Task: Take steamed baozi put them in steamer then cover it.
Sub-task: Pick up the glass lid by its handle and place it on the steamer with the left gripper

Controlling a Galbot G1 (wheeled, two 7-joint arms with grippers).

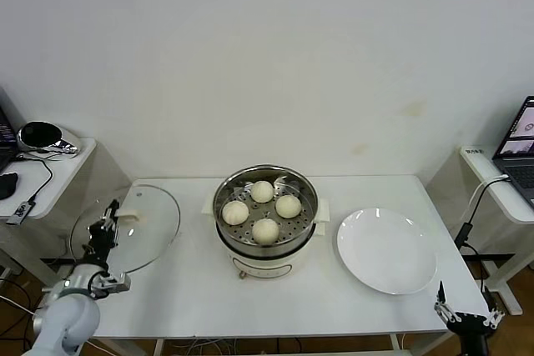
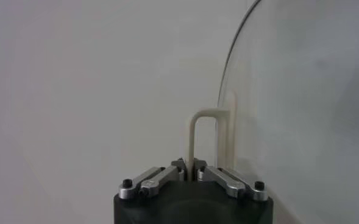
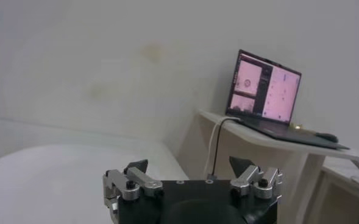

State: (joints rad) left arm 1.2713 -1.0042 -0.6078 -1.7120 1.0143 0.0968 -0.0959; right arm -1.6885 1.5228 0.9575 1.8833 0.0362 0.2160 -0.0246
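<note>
The left gripper (image 1: 107, 221) is closed on the cream-white handle (image 2: 206, 137) of the cover (image 1: 127, 228), its fingers pinched tight against the handle's loop in the left wrist view. It holds the clear glass lid tilted at the counter's left edge, part of the disc hanging out past that edge and the rest over the counter (image 1: 192, 289); whether the rim touches the surface cannot be told. The left arm (image 1: 67, 314) rises from the near left corner.

The steamer (image 1: 265, 223) stands in the middle of the counter, well apart from the lifted cover, uncovered, its shiny pot seated on the cream-white base. All four steamed baozi (image 1: 265, 229) lie on the perforated tray inside: one toward the far edge, one toward the near edge, one on each side, close together but with gaps between them.

A flat white plate (image 1: 386, 250) lies just beside the steamer toward the counter's right edge, with nothing on it.

The right gripper (image 1: 467, 317) waits low off the near right corner, fingers spread apart and holding nothing; the right wrist view shows its two fingers (image 3: 255, 179) wide open. Beyond it an open laptop (image 3: 266, 91) sits on a side table past the right edge.
</note>
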